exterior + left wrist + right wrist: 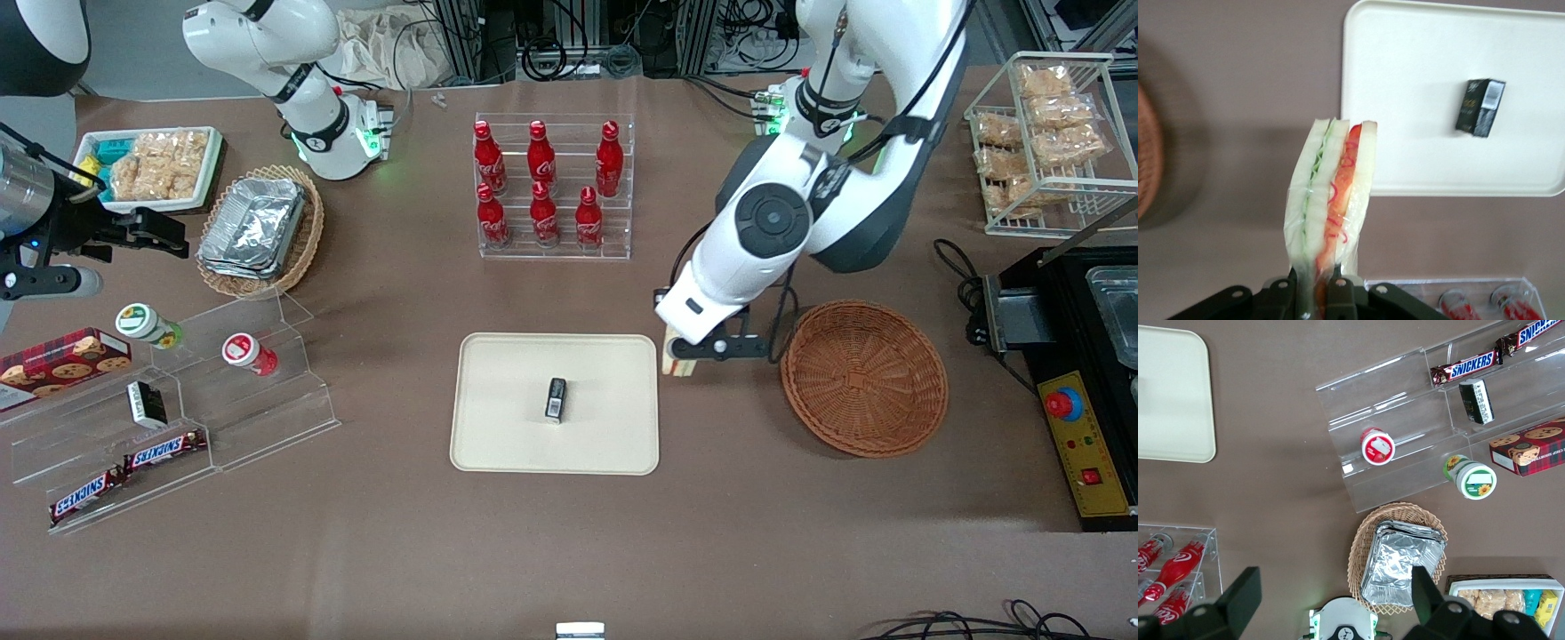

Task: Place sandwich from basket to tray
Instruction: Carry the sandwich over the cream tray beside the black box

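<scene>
The sandwich, a wrapped wedge with green and orange-red filling, is shown clamped at one end between the fingers of the left arm's gripper. Its long axis is seen to run straight out from the fingertips, with the cut layers edge-on to the wrist camera. In the front view it is held above the bare table, in the gap between the basket and the tray, just beside the tray's edge and not yet over it. The basket, toward the working arm's end of the table, is seen to be empty. The tray is occupied near its middle by a small dark box, well apart from the edge nearest the sandwich. The coming move is judged to be a short sideways carry toward the tray, followed by a lowering onto the bare cream surface between that edge and the box.
</scene>
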Action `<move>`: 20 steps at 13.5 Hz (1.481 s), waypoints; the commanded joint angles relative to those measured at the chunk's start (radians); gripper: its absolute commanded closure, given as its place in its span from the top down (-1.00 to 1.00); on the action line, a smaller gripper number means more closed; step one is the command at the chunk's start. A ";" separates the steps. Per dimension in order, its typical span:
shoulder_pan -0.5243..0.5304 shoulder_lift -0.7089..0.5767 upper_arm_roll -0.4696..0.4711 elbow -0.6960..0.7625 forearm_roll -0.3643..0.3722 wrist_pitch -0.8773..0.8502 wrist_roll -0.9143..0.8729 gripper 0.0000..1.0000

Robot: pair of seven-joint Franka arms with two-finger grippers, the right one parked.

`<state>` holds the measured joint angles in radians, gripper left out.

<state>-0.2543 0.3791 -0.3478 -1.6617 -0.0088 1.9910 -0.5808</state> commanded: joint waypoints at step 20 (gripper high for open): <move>-0.036 0.366 0.009 0.140 0.179 0.299 -0.102 -0.92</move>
<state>-0.2766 0.7084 -0.3450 -1.5524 0.1155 2.2847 -0.6276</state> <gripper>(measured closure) 0.850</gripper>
